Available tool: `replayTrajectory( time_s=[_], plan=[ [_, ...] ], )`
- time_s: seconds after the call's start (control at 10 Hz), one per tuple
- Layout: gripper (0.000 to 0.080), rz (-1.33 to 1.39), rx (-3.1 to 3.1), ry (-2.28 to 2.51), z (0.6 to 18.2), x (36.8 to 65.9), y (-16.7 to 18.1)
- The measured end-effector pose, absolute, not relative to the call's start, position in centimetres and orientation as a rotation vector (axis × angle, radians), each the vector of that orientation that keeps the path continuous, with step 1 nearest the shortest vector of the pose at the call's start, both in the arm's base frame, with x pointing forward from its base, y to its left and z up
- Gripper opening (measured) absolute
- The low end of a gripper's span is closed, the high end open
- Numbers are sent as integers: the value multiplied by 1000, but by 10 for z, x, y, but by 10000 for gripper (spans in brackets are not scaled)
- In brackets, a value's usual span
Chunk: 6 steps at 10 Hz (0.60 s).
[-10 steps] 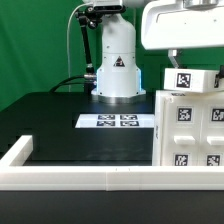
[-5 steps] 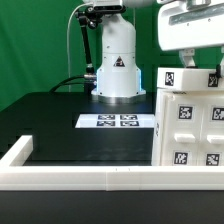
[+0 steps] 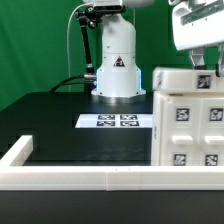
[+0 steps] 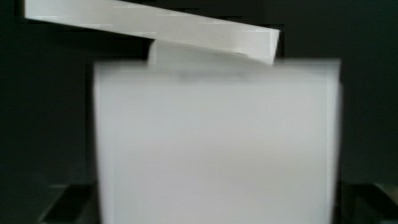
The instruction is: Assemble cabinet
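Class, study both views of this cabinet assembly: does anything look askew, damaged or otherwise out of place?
One thing stands out. In the wrist view a white piece lies slanted on the table beyond the top of the cabinet, not square to it. The picture is too blurred to tell whether it is seated or loose. Nothing looks broken, and the marker board lies flat.

A green backdrop (image 3: 40, 45) fills the space behind the scene. In front of it lies a black tabletop (image 3: 60, 125), evenly lit, its surface matte. The wrist view is blurred; behind the white cabinet and the slanted piece, only dark surroundings, probably the same tabletop, can be made out.
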<state>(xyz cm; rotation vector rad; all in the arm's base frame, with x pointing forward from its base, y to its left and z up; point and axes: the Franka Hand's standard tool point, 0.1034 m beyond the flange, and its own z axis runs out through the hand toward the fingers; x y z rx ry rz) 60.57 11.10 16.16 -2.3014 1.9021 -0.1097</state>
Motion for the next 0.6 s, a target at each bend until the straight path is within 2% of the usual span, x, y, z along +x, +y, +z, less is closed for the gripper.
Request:
replayTrajectory(
  time_s=[0.1,0.2,0.4,0.6],
  plan=[
    [763,-112,-2315,1870,167,606,110],
    [792,-117,-2323,1841,175,604,108],
    [797,-126,-2333,1787,192,600,106],
    [796,-124,-2353,1771,188,600,107]
  ],
)
